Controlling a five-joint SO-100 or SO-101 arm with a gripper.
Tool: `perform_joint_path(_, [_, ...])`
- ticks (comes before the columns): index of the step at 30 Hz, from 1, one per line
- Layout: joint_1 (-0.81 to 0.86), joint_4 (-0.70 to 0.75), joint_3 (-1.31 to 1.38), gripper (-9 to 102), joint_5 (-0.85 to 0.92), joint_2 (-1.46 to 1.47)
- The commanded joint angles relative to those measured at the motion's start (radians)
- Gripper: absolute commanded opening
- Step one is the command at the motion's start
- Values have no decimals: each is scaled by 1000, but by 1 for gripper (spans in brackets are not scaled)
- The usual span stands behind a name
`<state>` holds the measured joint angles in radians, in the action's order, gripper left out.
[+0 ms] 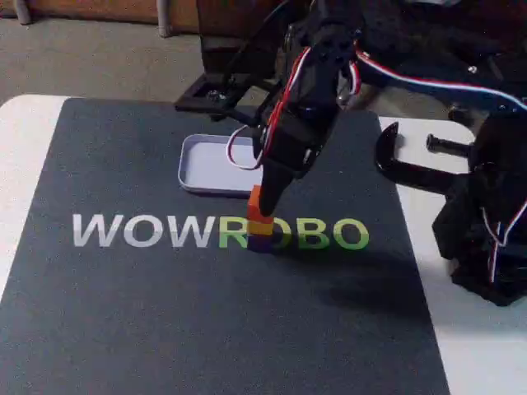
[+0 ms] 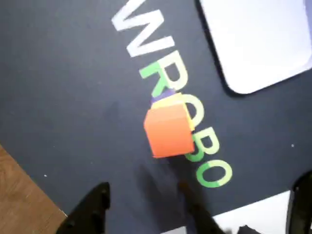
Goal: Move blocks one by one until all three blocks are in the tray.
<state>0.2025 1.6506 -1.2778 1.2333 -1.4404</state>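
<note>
Stacked blocks [image 1: 261, 220] stand on the lettered mat [image 1: 123, 313], near the tray [image 1: 206, 169].

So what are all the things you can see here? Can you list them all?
blocks: three, stacked in one tower on the mat's lettering, orange block on top, yellow block in the middle, purple block at the bottom.
tray: one, pale lavender-white, on the mat behind the tower, nothing in it.
mat: one, dark grey, with white and green WOWROBO lettering, covering the white table.
clamp: one, black, at the table's right edge in the fixed view.
arm: one, black with red, white and blue wires.
claw: one, black, down at the orange block; grip unclear.
</note>
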Motion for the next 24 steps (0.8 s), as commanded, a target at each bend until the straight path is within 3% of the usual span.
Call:
perform_joint_path(1, [18,-3,14,16,9,-2])
perform_joint_path(24, [48,-2,41,19,38,64])
